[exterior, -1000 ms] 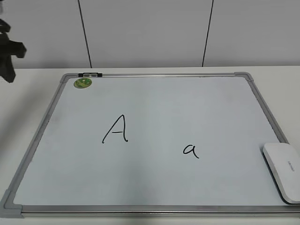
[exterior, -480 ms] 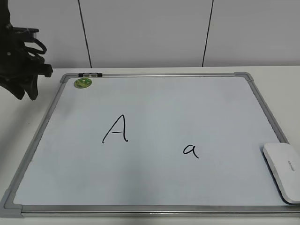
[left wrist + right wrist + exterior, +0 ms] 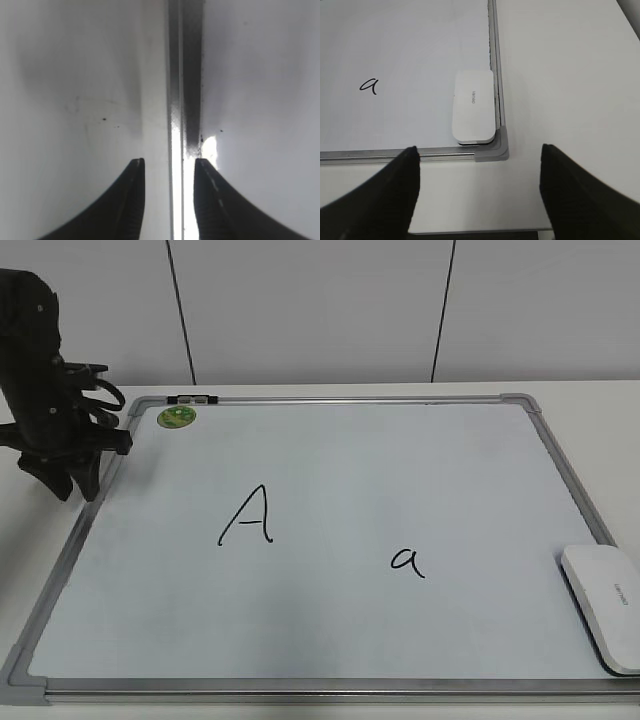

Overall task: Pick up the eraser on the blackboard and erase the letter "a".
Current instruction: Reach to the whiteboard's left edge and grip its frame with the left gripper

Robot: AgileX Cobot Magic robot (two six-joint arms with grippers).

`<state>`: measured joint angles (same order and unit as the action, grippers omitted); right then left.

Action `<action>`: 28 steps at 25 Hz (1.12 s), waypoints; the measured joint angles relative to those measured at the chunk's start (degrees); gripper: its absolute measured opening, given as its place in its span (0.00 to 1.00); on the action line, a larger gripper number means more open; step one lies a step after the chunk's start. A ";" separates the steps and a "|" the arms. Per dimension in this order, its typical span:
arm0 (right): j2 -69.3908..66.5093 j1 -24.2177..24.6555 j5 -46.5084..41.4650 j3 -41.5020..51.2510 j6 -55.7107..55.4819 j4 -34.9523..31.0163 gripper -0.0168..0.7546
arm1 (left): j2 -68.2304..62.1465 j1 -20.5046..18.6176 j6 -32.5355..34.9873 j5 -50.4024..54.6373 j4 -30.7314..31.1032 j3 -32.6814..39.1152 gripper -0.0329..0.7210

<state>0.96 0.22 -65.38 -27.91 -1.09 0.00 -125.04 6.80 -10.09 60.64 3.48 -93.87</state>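
Observation:
The white eraser (image 3: 603, 605) lies at the blackboard's near right corner, partly on the frame; it also shows in the right wrist view (image 3: 473, 106). The blackboard (image 3: 330, 690) lies flat on the table. The small letter "a" (image 3: 408, 561) is right of centre and also shows in the right wrist view (image 3: 369, 85). My right gripper (image 3: 477, 155) is open wide and empty, over bare table just in front of the eraser; it is out of the exterior view. My left gripper (image 3: 80, 485) is low at the board's left frame, jaws (image 3: 169, 162) slightly apart astride the frame strip (image 3: 185, 75).
A larger capital "A" (image 3: 247, 515) is written left of centre. A round green magnet (image 3: 177, 417) sits at the far left corner. White table (image 3: 590, 400) surrounds the board, with a white panelled wall behind. The table's front edge shows in the right wrist view (image 3: 480, 232).
My left arm has come in from the far left edge, moving right and down to the board's left frame. The eraser and both letters have not moved.

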 joint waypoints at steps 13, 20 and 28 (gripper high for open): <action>0.00 0.00 0.00 0.00 0.00 0.00 0.74 | -2.01 -1.90 1.36 -1.57 -3.48 -0.34 0.36; 0.00 0.00 0.00 0.00 0.00 0.00 0.74 | -2.33 -1.90 2.78 -2.67 -4.00 -0.37 0.36; 0.00 0.00 0.00 0.00 0.00 0.00 0.74 | -2.33 -1.90 2.98 -2.97 -4.00 -0.37 0.36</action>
<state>0.96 0.22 -65.38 -27.91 -1.09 0.00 -127.38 4.90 -7.11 57.67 -0.52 -94.24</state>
